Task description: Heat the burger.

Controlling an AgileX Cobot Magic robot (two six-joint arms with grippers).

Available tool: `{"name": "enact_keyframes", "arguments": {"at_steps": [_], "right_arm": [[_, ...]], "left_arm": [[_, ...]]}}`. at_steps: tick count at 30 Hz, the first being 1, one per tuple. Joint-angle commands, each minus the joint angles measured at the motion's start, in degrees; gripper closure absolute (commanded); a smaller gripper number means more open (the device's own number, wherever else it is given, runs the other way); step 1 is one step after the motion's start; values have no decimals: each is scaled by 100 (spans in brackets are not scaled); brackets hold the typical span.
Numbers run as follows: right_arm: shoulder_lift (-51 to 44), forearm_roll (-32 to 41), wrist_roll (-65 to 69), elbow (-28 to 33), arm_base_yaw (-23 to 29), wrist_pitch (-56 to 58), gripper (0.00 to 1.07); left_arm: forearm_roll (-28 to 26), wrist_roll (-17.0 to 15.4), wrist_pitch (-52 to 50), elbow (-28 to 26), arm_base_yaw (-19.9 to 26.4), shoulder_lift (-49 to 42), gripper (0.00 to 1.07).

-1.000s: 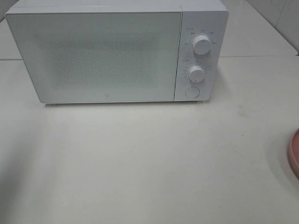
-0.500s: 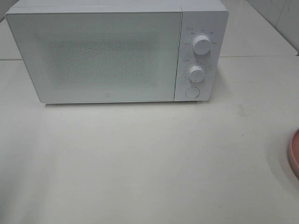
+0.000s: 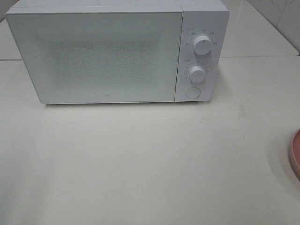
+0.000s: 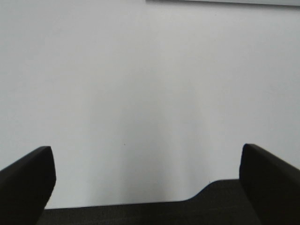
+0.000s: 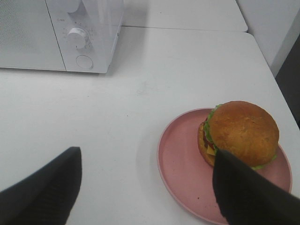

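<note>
The burger (image 5: 241, 133), with its golden-brown bun and green lettuce, sits on a pink plate (image 5: 183, 164) on the white table. My right gripper (image 5: 147, 164) hovers above the table in front of the plate, open and empty. One of its dark fingers (image 5: 243, 197) overlaps the near side of the plate in the right wrist view. The left gripper (image 4: 146, 157) is open wide over bare white table, holding nothing. Neither gripper shows in the exterior high view, where only the plate's rim (image 3: 295, 159) peeks in at the right edge.
A white microwave (image 3: 93, 56) stands at the back of the table with its door shut. It has two knobs (image 3: 202, 44) and a round button on its right panel. The microwave's panel (image 5: 77, 36) also appears in the right wrist view. The table edge lies right of the plate.
A faint shadow on the table's front left has faded. Nothing else has visibly moved.
</note>
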Motion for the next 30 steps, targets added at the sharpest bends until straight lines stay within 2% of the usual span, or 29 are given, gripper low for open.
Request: {"name": "enact_keyframes", "arguments": {"at_steps": [1,2,4,8,12,30], "right_arm": [[-155,23,-34,11,-34,6,32],[-155,23,-34,11,-34,6,32],[-155,23,-34,11,-34,6,32],[-155,23,-34,11,-34,6,32],[-155,23,-34,11,-34,6,32],[-155,23,-34,11,-34,6,32]], "left_arm": [[-11,11,-52,23,74,-504,7],[-11,11,-52,23,74,-504,7],[-11,23,-52,23,424,-1054,7],[0,29,-52,23,665,-1415,7],[11,29,-52,23,670,-1908,7],[23,29,-52,23,670,-1931,7]]}}
